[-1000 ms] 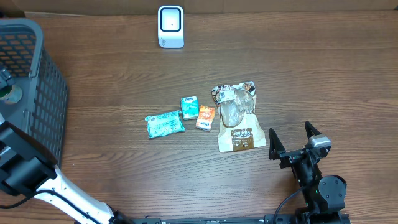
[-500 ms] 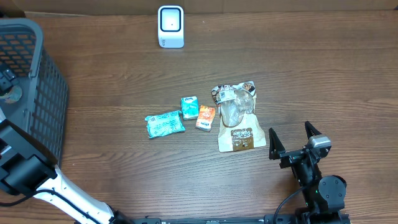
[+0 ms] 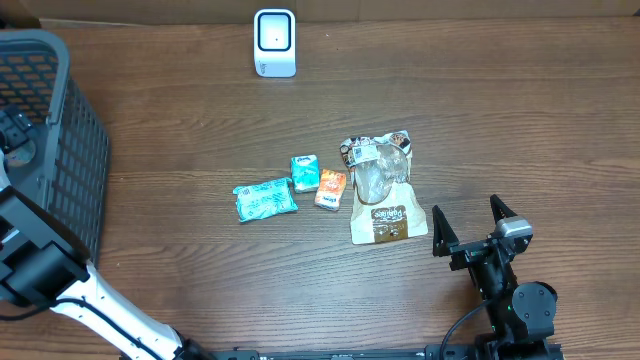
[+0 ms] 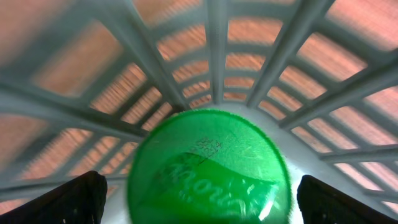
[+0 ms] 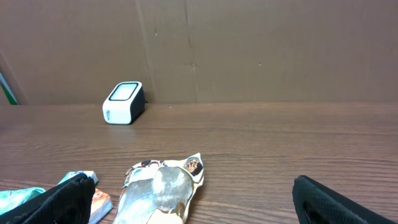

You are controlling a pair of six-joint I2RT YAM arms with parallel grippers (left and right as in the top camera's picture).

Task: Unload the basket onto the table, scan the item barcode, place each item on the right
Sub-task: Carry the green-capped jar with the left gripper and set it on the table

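Note:
Inside the grey basket [image 3: 60, 150] at the left, my left gripper [image 3: 14, 135] is open. In the left wrist view a round green lid [image 4: 208, 168] of a container fills the space between its dark fingers [image 4: 56, 199], with a gap on each side. The white barcode scanner [image 3: 274, 42] stands at the table's far edge. My right gripper [image 3: 472, 225] is open and empty near the front right, a little right of a brown and clear pouch [image 3: 381, 188]. The right wrist view shows the pouch [image 5: 160, 190] ahead and the scanner [image 5: 123, 103] farther back.
A teal packet [image 3: 265, 199], a small teal packet [image 3: 304, 172] and an orange packet [image 3: 331, 188] lie mid-table, left of the pouch. The basket's lattice wall [image 4: 217, 62] stands close around the left gripper. A cardboard wall [image 5: 249, 50] backs the table.
My left gripper has shifted slightly inside the basket and now partly covers the round container that showed just below it. The right arm and the table items have not moved.

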